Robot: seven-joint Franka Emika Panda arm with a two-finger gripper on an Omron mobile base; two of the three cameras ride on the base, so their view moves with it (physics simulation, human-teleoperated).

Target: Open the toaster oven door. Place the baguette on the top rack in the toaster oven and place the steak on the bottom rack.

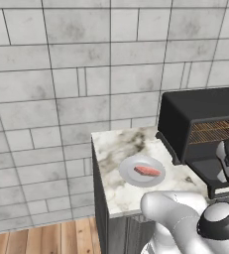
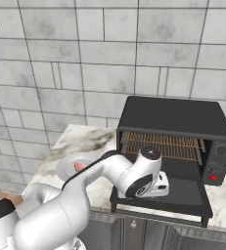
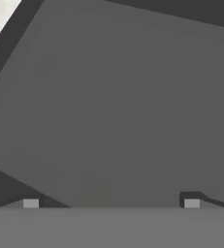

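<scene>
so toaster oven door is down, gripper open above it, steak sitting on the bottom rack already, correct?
Not quite. The toaster oven door is down and the open gripper is above it, but the steak lies on a white plate on the counter, left of the toaster oven. The left base view shows it.

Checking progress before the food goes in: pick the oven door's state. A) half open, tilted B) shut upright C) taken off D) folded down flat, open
D: the oven door lies flat in front of the oven, its wire racks exposed.
</scene>
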